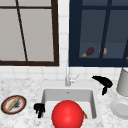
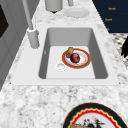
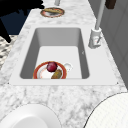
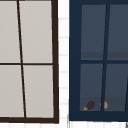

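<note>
A big red ball (image 1: pixel 67 115) fills the front of the white sink (image 1: pixel 45 96) in the front view. My left hand (image 1: pixel 39 109) hangs at the sink's front left corner, fingers relaxed and pointing down, holding nothing. My right hand (image 1: pixel 103 82) hovers over the counter right of the faucet (image 1: pixel 67 75), fingers drooping, also holding nothing. In the basin lies an orange-rimmed plate (image 2: pixel 85 61) (image 3: pixel 40 72) bearing a dark red fruit (image 2: pixel 75 57) (image 3: pixel 51 66) and a brown piece of food (image 2: pixel 70 50) (image 3: pixel 56 74). A black hand (image 3: pixel 17 8) shows at the right side view's top left.
A patterned plate (image 1: pixel 13 104) with a long tan item lies on the left counter. To the right of the sink are a white plate (image 1: pixel 120 108) and a grey pot (image 1: pixel 123 81). Behind the dark blue cabinet's glass lie an eggplant (image 1: pixel 88 52) (image 4: pixel 89 105) and an orange item (image 1: pixel 104 51).
</note>
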